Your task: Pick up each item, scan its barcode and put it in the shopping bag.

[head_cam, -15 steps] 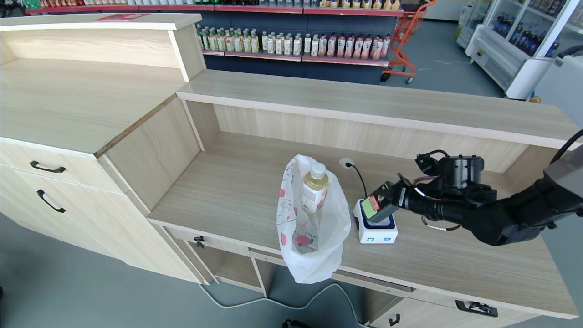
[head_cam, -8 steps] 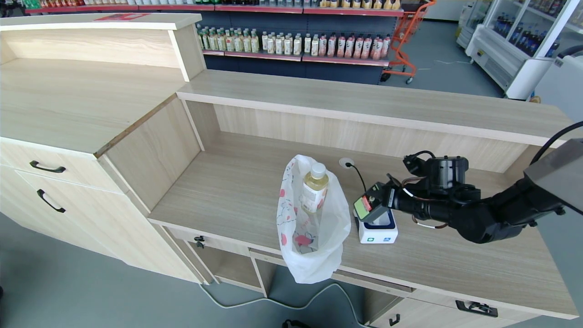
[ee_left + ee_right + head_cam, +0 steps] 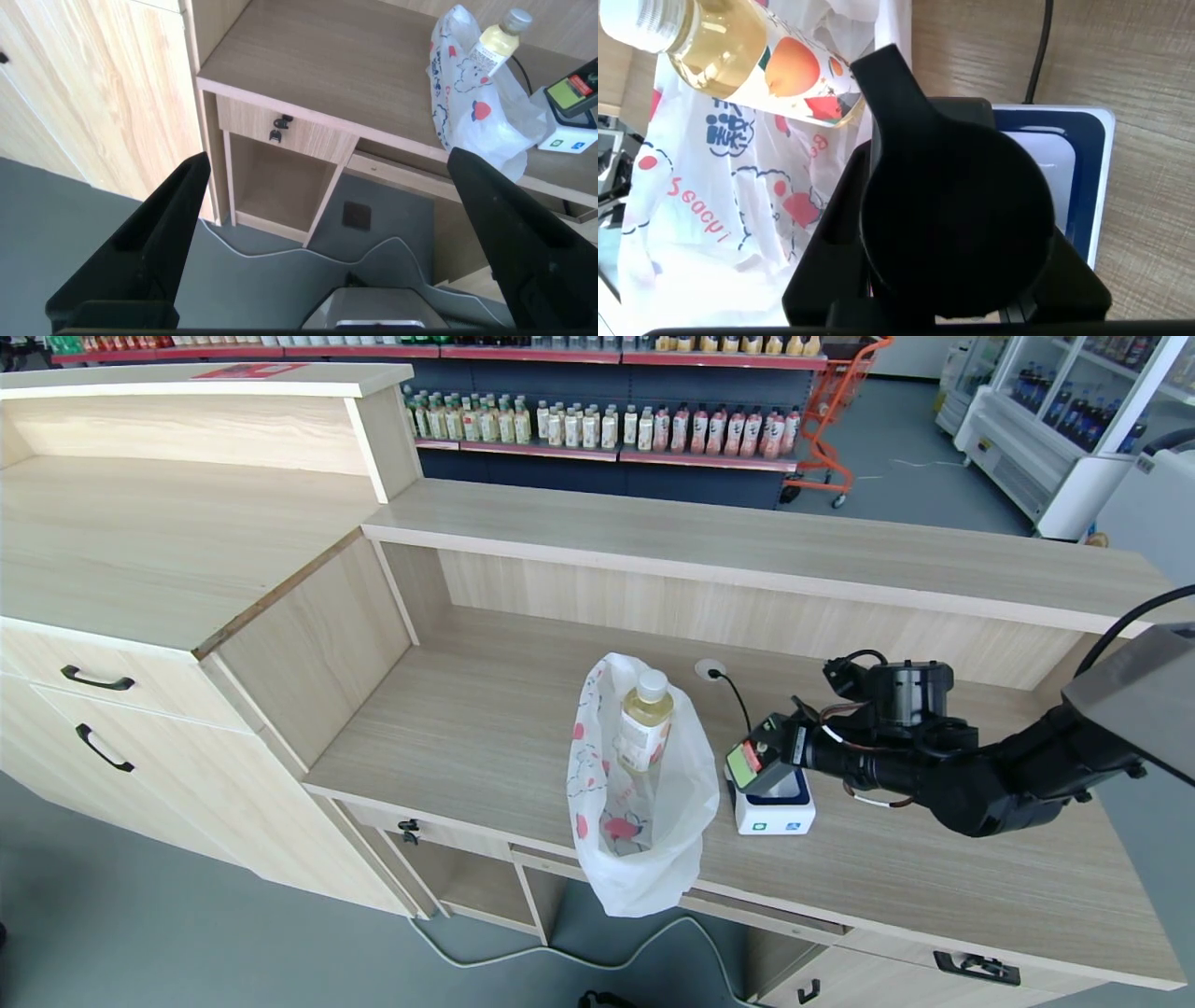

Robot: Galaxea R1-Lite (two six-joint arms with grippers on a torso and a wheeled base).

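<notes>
Right gripper (image 3: 773, 758): the jaws are closed on a small dark box (image 3: 752, 763) with a green and red face. The box is clear of the counter, directly above the white, blue-topped scanner (image 3: 777, 810), with its coloured face turned up and toward the bag side. We cannot tell which face carries the barcode.

Left gripper (image 3: 333, 235): the jaws stand wide apart and hold nothing. It hangs in front of the counter, over the floor.

Handling assessment of the box: we judge it rigid, light and flat-sided. The present hold at its rear end looks sound and leaves the printed face exposed. Any smooth wrapping could slip in the hold if the wrist turns steeply, so we recommend keeping the grip across two opposite flat sides.

Shopping bag (image 3: 644, 868): thin white printed plastic, just beside the scanner on its left, with its lower part drooping over the counter edge (image 3: 934, 896). We judge it soft and unable to hold its own shape. A plastic drink bottle (image 3: 644, 721) stands inside it and props the mouth open. The box should be released low inside that opening, beside the bottle. The film is not to be pushed, since it would likely fold shut.
</notes>
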